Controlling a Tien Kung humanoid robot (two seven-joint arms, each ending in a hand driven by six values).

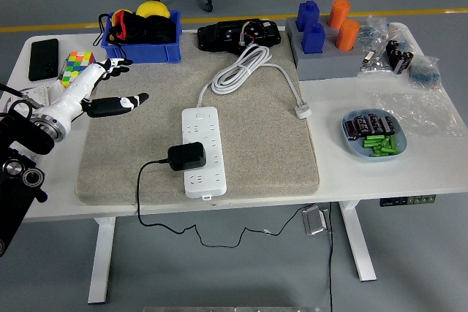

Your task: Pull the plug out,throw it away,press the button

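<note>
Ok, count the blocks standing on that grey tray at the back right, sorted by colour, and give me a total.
Blue blocks: 2, the other just in front of it
Orange blocks: 2, the other in front
Total: 4 on the grey tray

White power strip (202,150); black plug (187,156); grey mat (263,151); blue bin (142,50); green batteries (382,145).
</note>
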